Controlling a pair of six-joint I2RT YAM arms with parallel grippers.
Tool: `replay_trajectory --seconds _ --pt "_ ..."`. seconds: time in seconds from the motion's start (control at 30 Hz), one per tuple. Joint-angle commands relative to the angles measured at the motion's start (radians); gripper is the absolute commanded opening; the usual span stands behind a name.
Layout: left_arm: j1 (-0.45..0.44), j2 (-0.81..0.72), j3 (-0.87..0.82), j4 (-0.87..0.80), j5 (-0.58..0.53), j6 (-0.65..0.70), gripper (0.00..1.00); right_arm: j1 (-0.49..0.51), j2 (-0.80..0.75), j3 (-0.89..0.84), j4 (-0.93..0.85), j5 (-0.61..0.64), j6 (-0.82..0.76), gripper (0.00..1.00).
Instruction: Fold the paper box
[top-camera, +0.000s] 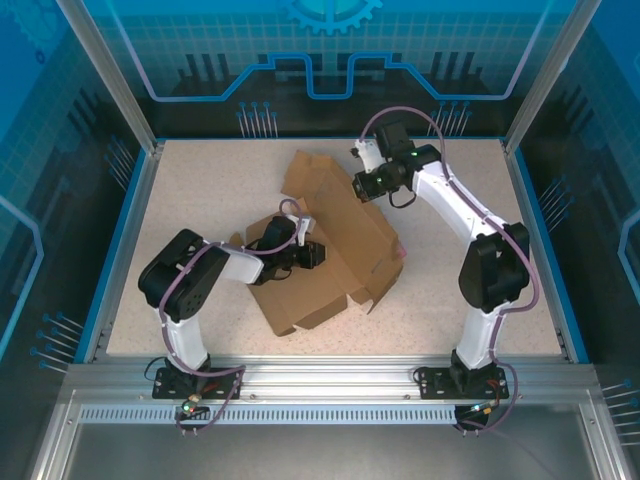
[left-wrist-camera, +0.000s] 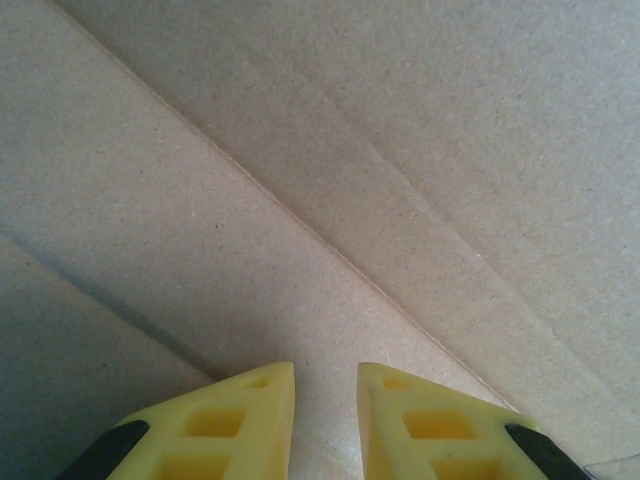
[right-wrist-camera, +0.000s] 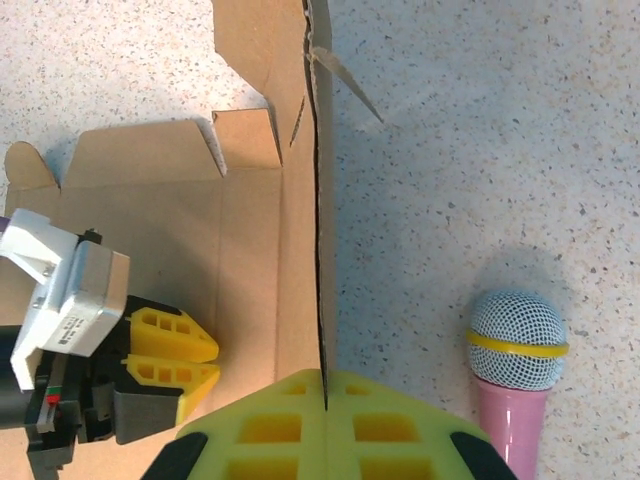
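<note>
From above, the box (top-camera: 345, 230) lies part-folded in the middle of the table (top-camera: 200, 190). The left gripper (top-camera: 316, 256) rests on its floor, the right gripper (top-camera: 361, 186) at its far wall.

Left wrist: the fingers (left-wrist-camera: 250, 420) stand slightly apart, empty, over cardboard.

Right wrist: the jaws pinch an upright wall edge, and a microphone (right-wrist-camera: 518, 355) lies beside it.

You have a pink toy microphone (right-wrist-camera: 516, 385) lying on the speckled bench (right-wrist-camera: 480, 150). Its grey mesh head carries a yellow ring.
</note>
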Motion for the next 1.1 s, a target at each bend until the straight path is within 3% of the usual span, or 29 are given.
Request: replay_trajectory --seconds 0.0,0.27,0.67,0.8,1.07 --pt "-0.01 0.053 0.003 -0.029 0.021 -0.024 0.25 0.082 -0.011 -0.019 -0.007 0.03 0.047 0.0" --pt "-0.011 0.047 -0.007 -0.009 0.021 -0.029 0.25 0.191 -0.027 -0.107 0.069 0.166 0.095 0.0" --pt "-0.01 0.036 -0.018 0.002 0.019 -0.029 0.25 0.226 -0.018 -0.131 0.104 0.185 0.11 0.0" --pt "-0.011 0.017 -0.022 0.0 0.013 -0.027 0.26 0.226 -0.025 -0.111 0.094 0.186 0.029 0.0" --pt "-0.01 -0.097 -0.032 -0.046 -0.021 0.002 0.34 0.214 -0.044 -0.038 0.016 0.32 -0.201 0.0"
